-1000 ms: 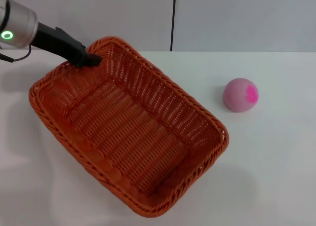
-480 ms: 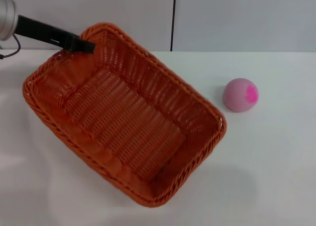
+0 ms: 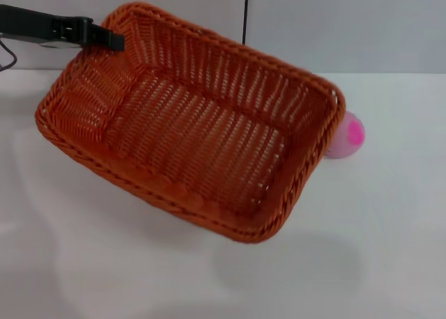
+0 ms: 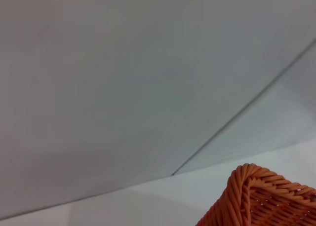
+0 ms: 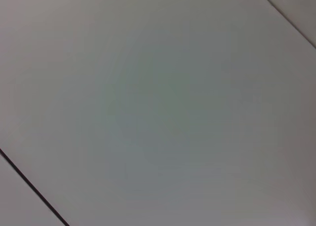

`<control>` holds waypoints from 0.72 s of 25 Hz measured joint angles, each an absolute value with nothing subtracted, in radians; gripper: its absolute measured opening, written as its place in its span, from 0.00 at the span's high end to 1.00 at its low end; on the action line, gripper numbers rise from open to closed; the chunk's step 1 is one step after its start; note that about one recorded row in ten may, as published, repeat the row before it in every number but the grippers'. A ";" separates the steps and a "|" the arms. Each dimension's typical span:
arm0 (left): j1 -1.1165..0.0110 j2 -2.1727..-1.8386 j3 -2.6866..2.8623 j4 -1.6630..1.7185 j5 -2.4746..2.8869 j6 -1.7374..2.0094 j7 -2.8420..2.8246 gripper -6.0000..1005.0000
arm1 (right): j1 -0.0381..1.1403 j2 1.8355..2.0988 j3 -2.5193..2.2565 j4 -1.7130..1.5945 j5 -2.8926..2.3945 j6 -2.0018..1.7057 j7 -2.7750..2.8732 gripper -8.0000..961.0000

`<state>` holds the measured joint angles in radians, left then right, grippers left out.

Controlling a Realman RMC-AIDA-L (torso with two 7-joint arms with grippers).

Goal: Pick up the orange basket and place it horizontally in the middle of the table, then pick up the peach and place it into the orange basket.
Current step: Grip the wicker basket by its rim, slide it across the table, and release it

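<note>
Left gripper (image 3: 111, 40), upper left, pinches the orange basket (image 3: 202, 124) rim, basket airborne and tilted; not placed; the peach (image 3: 348, 134) untouched on the table (image 3: 390, 249); right gripper unseen.

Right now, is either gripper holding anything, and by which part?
The left gripper holds the orange basket by its braided rim at a far corner, lifted and tilted above the table. The right gripper is out of view.
</note>
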<state>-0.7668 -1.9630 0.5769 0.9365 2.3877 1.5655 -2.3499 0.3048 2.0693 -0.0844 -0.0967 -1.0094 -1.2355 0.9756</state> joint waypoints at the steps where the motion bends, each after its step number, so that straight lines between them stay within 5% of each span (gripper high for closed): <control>1: -0.760 -1.960 0.576 0.935 2.373 1.560 -2.361 0.83 | 0.305 2.069 -0.084 -0.097 -1.009 -1.235 0.976 0.21; 8: -0.711 -1.961 0.573 0.925 2.351 1.554 -2.390 0.83 | 0.305 2.069 -0.084 -0.097 -1.010 -1.234 0.976 0.21; 18: -0.536 -2.026 0.556 0.927 2.151 1.474 -2.381 0.83 | 0.324 2.064 -0.088 -0.108 -1.012 -1.210 0.980 0.21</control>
